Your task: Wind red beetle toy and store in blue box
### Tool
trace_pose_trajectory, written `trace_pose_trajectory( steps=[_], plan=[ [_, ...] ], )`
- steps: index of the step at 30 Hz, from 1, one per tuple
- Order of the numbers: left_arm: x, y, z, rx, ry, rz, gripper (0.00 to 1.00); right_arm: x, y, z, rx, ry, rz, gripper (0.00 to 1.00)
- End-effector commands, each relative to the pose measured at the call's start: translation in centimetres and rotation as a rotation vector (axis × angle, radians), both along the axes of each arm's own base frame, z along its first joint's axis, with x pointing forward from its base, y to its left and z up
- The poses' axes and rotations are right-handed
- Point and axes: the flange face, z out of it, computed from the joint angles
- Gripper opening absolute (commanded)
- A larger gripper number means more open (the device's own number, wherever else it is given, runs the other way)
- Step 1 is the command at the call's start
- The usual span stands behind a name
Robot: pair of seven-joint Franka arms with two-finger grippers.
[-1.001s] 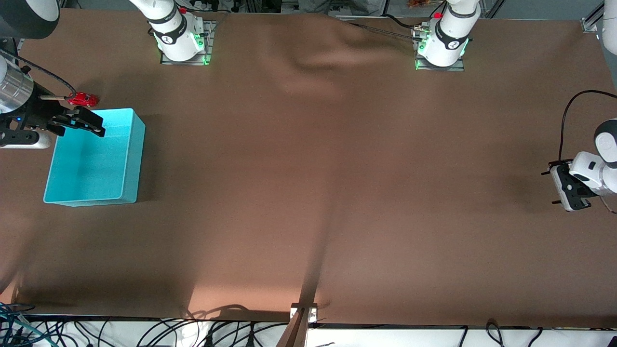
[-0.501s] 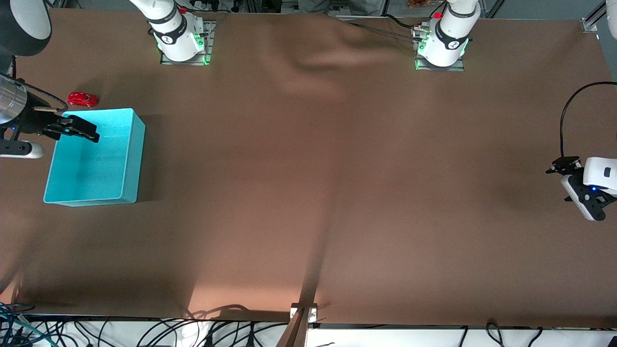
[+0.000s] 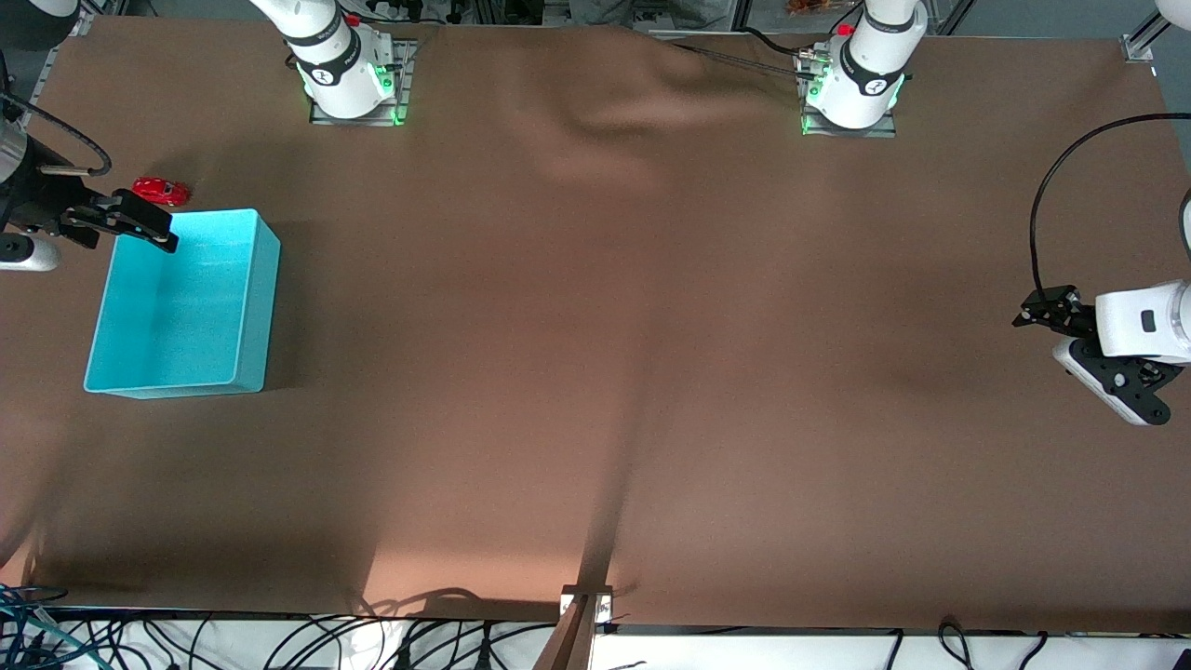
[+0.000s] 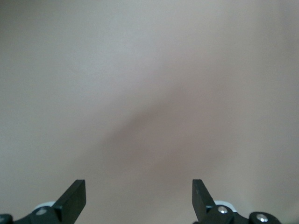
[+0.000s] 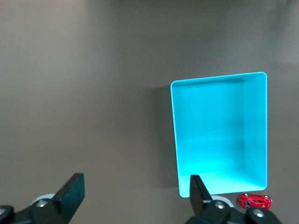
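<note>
Your red beetle toy [image 3: 161, 191] sits on the counter [image 3: 595, 372] just beside the blue box's [image 3: 265, 307] farther wall. The right claw [image 3: 119, 223] hangs released over that corner; the left claw [image 3: 1042, 309] waits, released. Tiny, light, glossy — pinch its flanks gently

The red beetle toy [image 3: 161, 191] sits on the table [image 3: 595, 372] just beside the blue box [image 3: 251, 307], farther from the front camera, at the right arm's end.

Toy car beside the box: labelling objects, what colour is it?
Glossy red toy car, clearest in the front view.
</note>
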Motion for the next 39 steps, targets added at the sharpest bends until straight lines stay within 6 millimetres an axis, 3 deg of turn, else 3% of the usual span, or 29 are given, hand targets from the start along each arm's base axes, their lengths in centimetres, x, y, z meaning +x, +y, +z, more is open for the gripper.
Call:
trace_pose_trajectory(
  steps=[1, 3, 8, 16, 19, 30, 34, 39],
  plan=[
    [-2.4, -6.3, 4.8, 0.041, -0.024, 0.108, 1.00, -0.1, 1.4, -0.5, -0.009, 0.026, 0.039, 1.00],
    [-3.3, -8.4, 6.2, 0.065, -0.030, 0.167, 1.00, -0.5, 2.8, -0.2, -0.013, 0.030, 0.060, 1.00],
    [-5.5, -14.2, 8.6, 0.100, -0.054, 0.278, 1.00, -1.6, 3.4, 0.6, -0.017, 0.054, 0.061, 1.00],
    [-8.9, -19.7, 10.1, 0.088, -0.065, 0.333, 1.00, -1.6, 3.0, -1.2, -0.016, 0.085, 0.068, 1.00],
    [-9.5, -20.9, 10.7, 0.065, -0.082, 0.340, 1.00, -2.1, 2.3, -1.8, -0.017, 0.107, 0.069, 1.00],
    [-11.3, -25.9, 6.9, 0.041, -0.130, 0.318, 1.00, -6.5, 2.2, -3.1, -0.032, 0.139, 0.098, 1.00],
    [-13.4, -27.3, 6.5, 0.034, -0.160, 0.396, 1.00, -7.8, 1.2, -4.1, -0.029, 0.142, 0.116, 1.00],
    [-14.3, -28.9, 6.5, 0.030, -0.163, 0.390, 1.00, -9.2, -0.7, -5.4, -0.015, 0.170, 0.132, 1.00]
  ],
)
